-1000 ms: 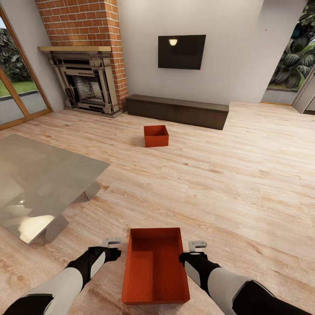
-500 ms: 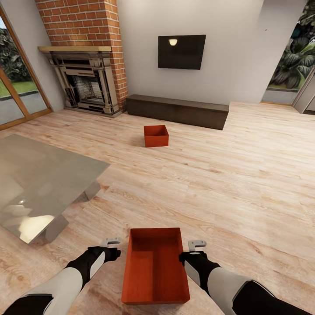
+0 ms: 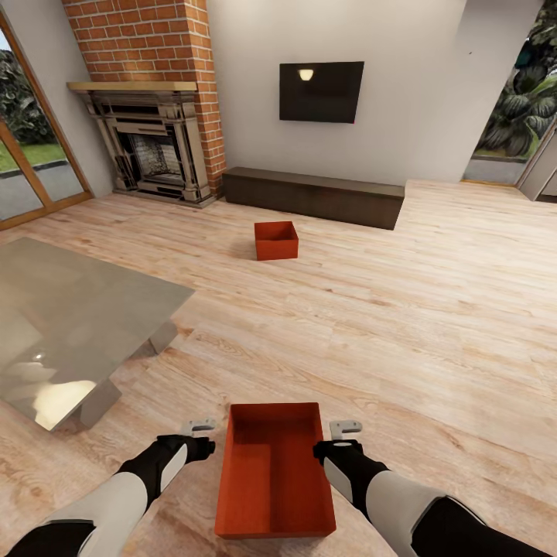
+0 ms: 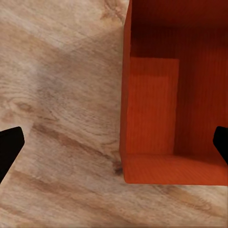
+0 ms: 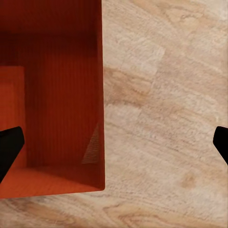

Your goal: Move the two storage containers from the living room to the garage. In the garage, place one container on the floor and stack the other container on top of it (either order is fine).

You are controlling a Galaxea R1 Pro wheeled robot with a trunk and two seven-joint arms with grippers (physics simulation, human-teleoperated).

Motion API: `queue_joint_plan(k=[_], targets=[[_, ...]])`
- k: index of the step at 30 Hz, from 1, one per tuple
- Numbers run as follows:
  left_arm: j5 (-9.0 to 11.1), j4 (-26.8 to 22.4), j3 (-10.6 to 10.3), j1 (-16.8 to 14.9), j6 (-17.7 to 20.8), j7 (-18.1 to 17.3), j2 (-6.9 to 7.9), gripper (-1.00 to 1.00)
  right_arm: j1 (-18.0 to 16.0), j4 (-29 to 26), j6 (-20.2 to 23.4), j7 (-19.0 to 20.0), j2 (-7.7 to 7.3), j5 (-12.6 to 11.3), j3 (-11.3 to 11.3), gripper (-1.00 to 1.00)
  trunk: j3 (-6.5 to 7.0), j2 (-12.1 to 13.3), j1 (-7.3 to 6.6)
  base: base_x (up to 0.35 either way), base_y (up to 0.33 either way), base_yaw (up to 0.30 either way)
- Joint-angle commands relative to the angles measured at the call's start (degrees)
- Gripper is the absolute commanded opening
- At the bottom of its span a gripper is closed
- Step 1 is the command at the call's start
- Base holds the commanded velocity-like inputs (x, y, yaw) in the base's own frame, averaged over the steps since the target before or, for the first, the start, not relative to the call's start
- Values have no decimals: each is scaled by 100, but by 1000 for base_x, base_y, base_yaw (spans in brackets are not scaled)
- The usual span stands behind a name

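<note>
Head view: the near storage container (image 3: 275, 472) sits on the wood floor (image 3: 402, 325) between the left gripper (image 3: 198, 435) and right gripper (image 3: 340, 435); the far storage container (image 3: 276, 240) lies before the TV bench (image 3: 313, 195). Left wrist view: fingers (image 4: 9, 147) spread wide, straddling the near container's wall. Right wrist view: the same, wide.

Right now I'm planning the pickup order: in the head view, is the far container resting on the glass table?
No, the far container sits on the wood plank floor near the dark bench, apart from the glass table.

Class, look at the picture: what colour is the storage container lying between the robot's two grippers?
Orange-red, plain walls; the near storage container shows best in the head view.
</note>
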Motion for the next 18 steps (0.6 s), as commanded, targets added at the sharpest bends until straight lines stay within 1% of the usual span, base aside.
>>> queue_joint_plan(k=[1, 5, 18], targets=[[36, -12, 2, 0, 37, 17, -2, 100, -3, -9, 41, -33, 0, -22, 48, 100, -4, -2, 0, 0, 0, 0], [45, -12, 12, 0, 52, 12, -6, 100, -3, -9, 42, -32, 0, -22, 51, 100, -4, -2, 0, 0, 0, 0], [59, -5, 6, 0, 51, 12, -7, 100, -3, -9, 41, -32, 0, -21, 49, 100, -238, -524, 285, 0, 0, 0]])
